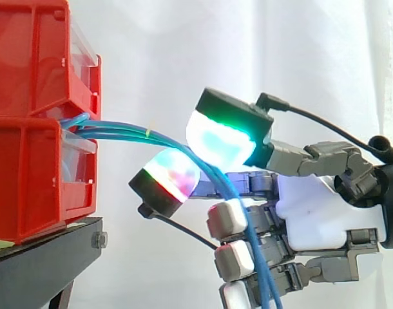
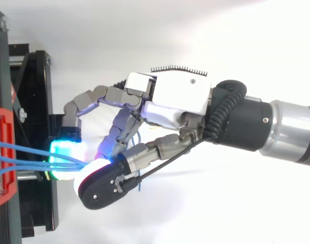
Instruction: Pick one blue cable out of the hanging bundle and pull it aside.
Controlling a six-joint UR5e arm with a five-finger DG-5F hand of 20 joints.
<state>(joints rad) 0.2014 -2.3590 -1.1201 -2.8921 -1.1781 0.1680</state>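
**A:** Where are the blue cables (image 1: 119, 132)?

**B:** In the side view they come out at centre left, from the gap between two stacked red bins (image 1: 29, 161). They are thin, smooth, glossy strands, bound by a small yellow tie (image 1: 149, 131). They run right, then curve down to the bottom edge, in front of the hand's grey fingers.

**A:** And the hand (image 1: 325, 206)?

**B:** It is at lower right, with a white shell and grey jointed fingers. Two thick rounded pads (image 1: 219, 138), one glowing cyan-green and one red-white, close on the strands from above and below, pinching them. I cannot tell how many strands they grip.

**A:** What is the setting?

**B:** The bins are hard plastic and sit on a black stand (image 1: 42, 264), before a white curtain (image 1: 248, 45).
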